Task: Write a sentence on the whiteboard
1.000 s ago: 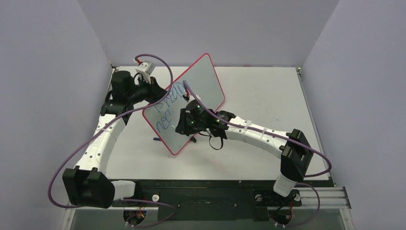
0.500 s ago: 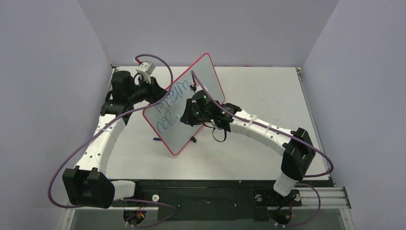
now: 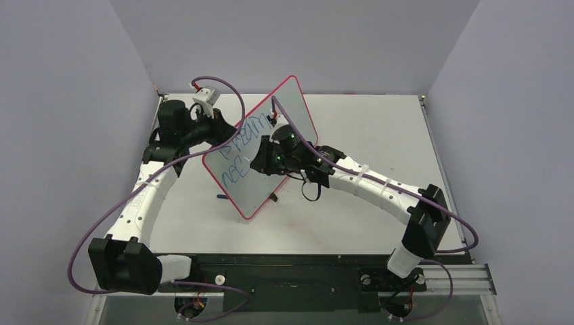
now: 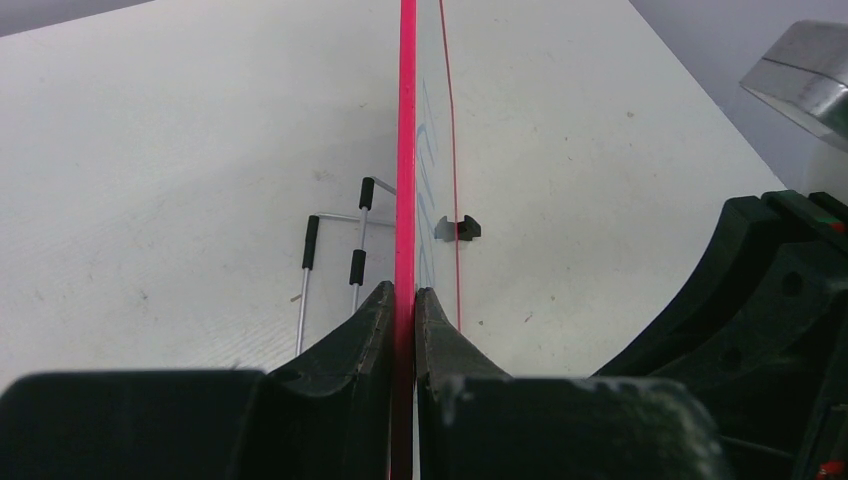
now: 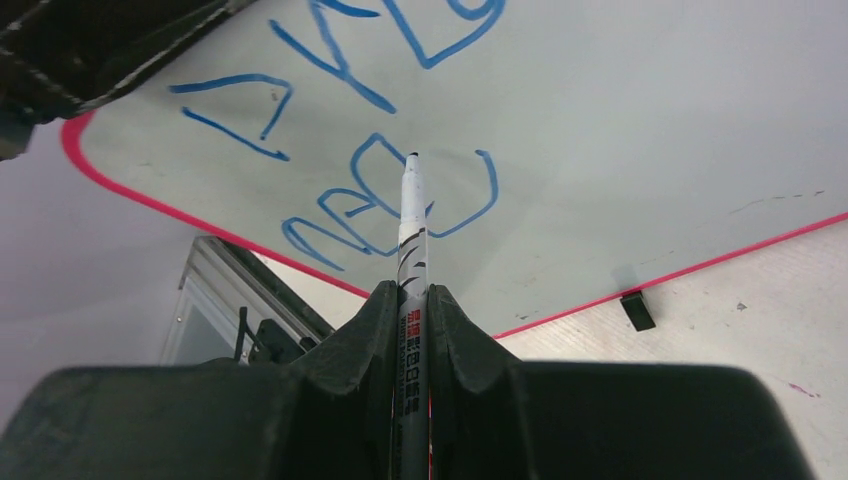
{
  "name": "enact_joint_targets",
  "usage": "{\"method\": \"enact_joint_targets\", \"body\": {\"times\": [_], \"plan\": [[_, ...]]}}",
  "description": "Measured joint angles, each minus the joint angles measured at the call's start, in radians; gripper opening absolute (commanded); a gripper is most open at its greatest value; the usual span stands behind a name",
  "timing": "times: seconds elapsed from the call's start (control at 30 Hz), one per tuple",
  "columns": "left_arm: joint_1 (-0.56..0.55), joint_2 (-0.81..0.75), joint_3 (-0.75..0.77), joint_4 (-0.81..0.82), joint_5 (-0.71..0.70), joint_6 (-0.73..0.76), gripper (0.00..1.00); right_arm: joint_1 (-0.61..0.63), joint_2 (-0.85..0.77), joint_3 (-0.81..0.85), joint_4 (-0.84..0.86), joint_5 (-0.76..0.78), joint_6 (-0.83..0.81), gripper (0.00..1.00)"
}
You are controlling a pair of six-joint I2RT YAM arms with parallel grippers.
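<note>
Worktop point(image 3: 379, 128) carries the whiteboard point(image 3: 292, 108), which stands tilted on its lower edge left of centre, with the left gripper point(image 4: 404, 300) pinched onto its red rim to steady it. The right gripper point(image 5: 412, 300) is clamped on a marker point(image 5: 411, 230) whose tip sits at the second row of the sentence point(image 3: 241, 140), seemingly touching, though contact is hard to confirm. To write well, press lightly so the board does not swing in that one-edge hold, and make short strokes towards bare white.
</note>
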Motion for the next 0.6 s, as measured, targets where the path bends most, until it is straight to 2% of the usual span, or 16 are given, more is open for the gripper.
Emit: {"method": "enact_joint_targets", "body": {"times": [0.6], "plan": [[0.0, 0.0, 0.0, 0.002, 0.009, 0.0, 0.0, -0.03, -0.019, -0.021, 0.016, 0.017, 0.007, 0.0]]}}
